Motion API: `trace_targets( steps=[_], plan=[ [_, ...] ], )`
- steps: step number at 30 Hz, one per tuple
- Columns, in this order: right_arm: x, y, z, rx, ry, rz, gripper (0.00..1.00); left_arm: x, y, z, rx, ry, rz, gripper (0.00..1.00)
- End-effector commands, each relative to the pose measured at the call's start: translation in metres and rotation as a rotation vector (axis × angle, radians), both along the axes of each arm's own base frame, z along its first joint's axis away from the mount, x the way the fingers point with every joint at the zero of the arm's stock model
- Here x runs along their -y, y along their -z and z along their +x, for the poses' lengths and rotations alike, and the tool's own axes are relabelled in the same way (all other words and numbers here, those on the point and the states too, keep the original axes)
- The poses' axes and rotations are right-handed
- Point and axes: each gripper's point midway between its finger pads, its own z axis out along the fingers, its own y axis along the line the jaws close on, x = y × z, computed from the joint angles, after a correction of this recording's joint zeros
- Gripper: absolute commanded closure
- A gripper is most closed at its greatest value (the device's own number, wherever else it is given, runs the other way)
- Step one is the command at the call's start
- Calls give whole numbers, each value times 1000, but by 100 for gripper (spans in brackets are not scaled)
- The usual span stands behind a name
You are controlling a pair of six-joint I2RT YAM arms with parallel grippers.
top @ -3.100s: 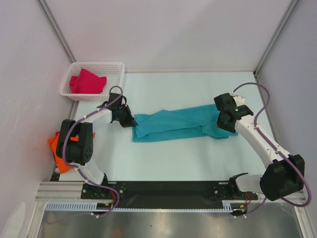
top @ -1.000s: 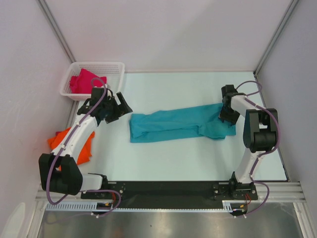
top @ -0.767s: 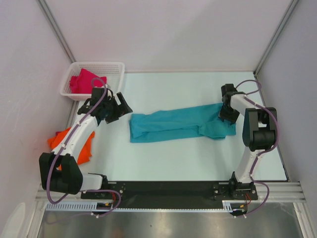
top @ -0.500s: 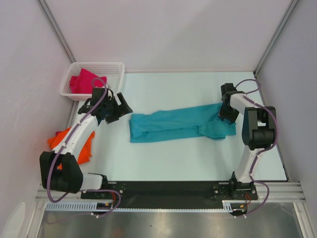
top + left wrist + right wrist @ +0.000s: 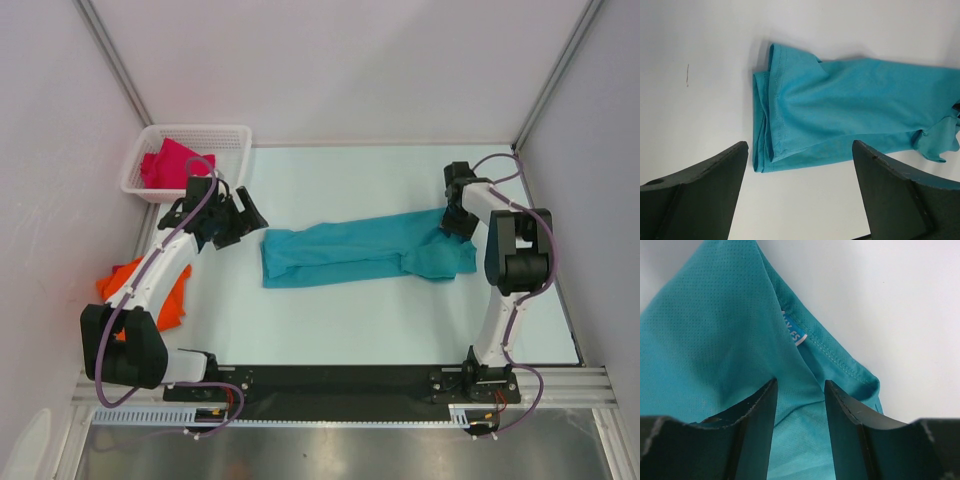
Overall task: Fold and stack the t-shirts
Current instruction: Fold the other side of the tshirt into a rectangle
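Teal shirt spread lengthwise for folding; left gripper wide, clear of hem; right gripper narrow, straddling a collar fold without clearly pinching it

- A white plastic lattice basket sits at the far left corner of the table, its near rim touching the table's left edge.
- The table has a pale, faintly blue-green top; in the left wrist view a short thin reddish mark shows on its surface.
- A black strip runs along the table's near edge, with a slotted metal rail just in front of it.
- Plain light walls enclose the space, with metal corner posts rising at the far left and far right.
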Motion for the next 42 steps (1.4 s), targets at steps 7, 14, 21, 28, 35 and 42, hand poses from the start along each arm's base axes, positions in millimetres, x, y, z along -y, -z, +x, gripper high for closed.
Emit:
trace_targets(
  steps=[7, 14, 21, 28, 35, 42],
  plan=[
    [-1, 3, 14, 10, -9, -12, 56, 0, -5, 5, 33, 24, 0, 10],
    [1, -2, 22, 21, -10, -23, 100, -1, -5, 5, 35, 26, 5, 10],
    [5, -13, 27, 48, -6, -48, 100, 0, -5, 6, 36, 26, 3, 10],
    [8, -27, 37, 87, 14, -58, 100, 0, -6, 7, 40, 33, 2, 10],
    [14, -51, 52, 136, 35, -95, 100, -2, -7, 7, 41, 32, 3, 10],
    [15, -69, 61, 155, 39, -113, 100, -5, -7, 7, 44, 29, 2, 10]
  ],
)
